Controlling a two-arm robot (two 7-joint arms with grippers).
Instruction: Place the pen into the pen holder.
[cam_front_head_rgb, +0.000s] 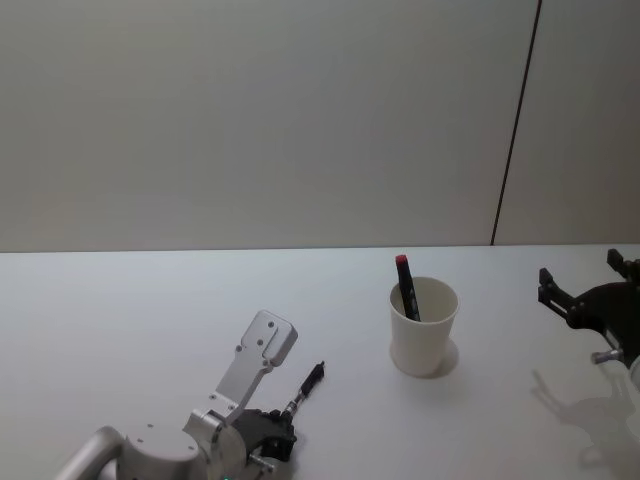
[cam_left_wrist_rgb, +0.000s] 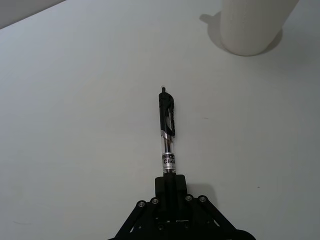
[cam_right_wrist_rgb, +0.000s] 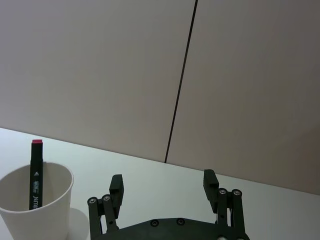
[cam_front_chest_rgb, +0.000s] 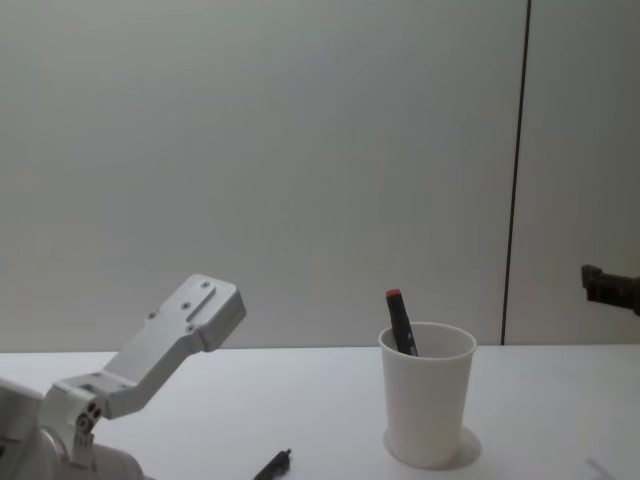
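A black click pen (cam_left_wrist_rgb: 166, 125) sticks out from my left gripper (cam_left_wrist_rgb: 170, 181), which is shut on its lower barrel. In the head view the pen (cam_front_head_rgb: 307, 385) sits low over the white table, left of the pen holder and pointing toward it; I cannot tell whether it touches the table. The pen holder (cam_front_head_rgb: 424, 335) is a white paper cup (cam_front_chest_rgb: 428, 400) standing upright at mid table. My right gripper (cam_front_head_rgb: 582, 275) hovers open to the right of the cup, and its fingers (cam_right_wrist_rgb: 116, 182) have nothing between them.
A black marker with a red cap (cam_front_head_rgb: 407, 290) leans inside the cup (cam_right_wrist_rgb: 35, 210). The white table (cam_front_head_rgb: 120, 320) ends at a plain wall with a dark vertical seam (cam_front_head_rgb: 515, 130). My left arm's silver link (cam_front_chest_rgb: 170, 340) rises at the front left.
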